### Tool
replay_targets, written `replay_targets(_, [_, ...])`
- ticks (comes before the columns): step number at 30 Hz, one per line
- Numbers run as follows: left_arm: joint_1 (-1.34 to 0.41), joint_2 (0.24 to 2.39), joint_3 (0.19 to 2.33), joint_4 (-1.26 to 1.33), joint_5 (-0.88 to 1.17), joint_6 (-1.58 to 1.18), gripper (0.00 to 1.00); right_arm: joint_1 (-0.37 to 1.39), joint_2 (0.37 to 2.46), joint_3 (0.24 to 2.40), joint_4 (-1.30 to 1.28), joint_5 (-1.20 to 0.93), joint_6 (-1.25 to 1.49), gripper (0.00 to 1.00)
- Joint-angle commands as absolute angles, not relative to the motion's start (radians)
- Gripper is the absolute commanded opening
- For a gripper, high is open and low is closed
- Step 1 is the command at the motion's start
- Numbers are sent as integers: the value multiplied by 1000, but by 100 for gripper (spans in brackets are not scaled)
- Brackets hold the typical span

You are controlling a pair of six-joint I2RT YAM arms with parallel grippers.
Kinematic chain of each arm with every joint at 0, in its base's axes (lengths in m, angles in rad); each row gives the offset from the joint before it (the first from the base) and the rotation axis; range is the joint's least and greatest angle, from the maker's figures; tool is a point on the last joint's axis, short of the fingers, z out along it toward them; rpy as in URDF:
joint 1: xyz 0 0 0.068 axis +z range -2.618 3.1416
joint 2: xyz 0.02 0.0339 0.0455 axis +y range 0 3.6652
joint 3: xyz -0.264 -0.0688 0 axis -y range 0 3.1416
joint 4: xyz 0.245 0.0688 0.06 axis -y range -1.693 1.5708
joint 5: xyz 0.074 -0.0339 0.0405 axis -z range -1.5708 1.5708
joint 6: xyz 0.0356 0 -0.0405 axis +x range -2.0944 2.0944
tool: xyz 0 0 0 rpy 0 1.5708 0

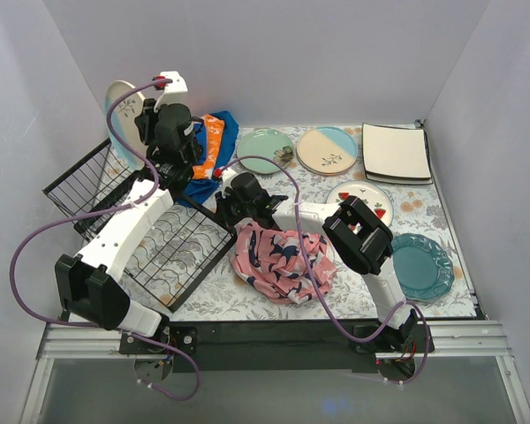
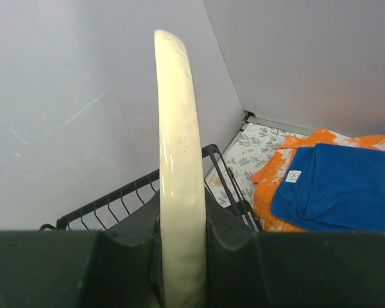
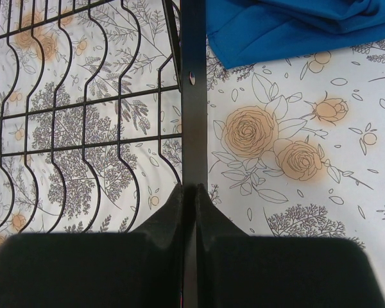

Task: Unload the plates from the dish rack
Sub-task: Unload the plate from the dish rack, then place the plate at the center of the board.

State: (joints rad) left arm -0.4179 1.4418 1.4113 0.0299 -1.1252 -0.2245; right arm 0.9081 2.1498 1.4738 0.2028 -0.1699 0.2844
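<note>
My left gripper (image 1: 147, 132) is shut on a cream plate (image 1: 121, 115) and holds it upright, above the far end of the black wire dish rack (image 1: 141, 221). In the left wrist view the plate (image 2: 178, 160) shows edge-on, pinched between the jaws of that gripper (image 2: 183, 221). My right gripper (image 1: 226, 205) is shut on the dish rack's right side bar (image 3: 194, 96); its fingers (image 3: 194, 196) close around it. No other plate shows in the rack. On the table lie a mint green plate (image 1: 265, 150), a cream-and-blue one (image 1: 327, 150), a cream square one (image 1: 396, 152), a white one with red marks (image 1: 359, 194) and a teal one (image 1: 421, 265).
A crumpled pink patterned cloth (image 1: 278, 261) lies just right of the rack, under the right arm. Folded blue and orange cloths (image 1: 214, 146) sit behind the rack, beside the left gripper. Walls enclose the table on three sides.
</note>
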Motion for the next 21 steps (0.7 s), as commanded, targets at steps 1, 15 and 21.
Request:
replay_targets(1, [-480, 1327, 1436, 219, -1082, -34, 0, 888, 2189, 1468, 124, -244, 357, 1])
replay_targets(15, [-683, 1305, 1413, 233, -991, 91, 0, 881, 2160, 1417, 124, -187, 348, 1])
replay_targets(21, [-713, 1296, 1394, 245, -982, 86, 0, 876, 2146, 1379, 120, -152, 350, 1])
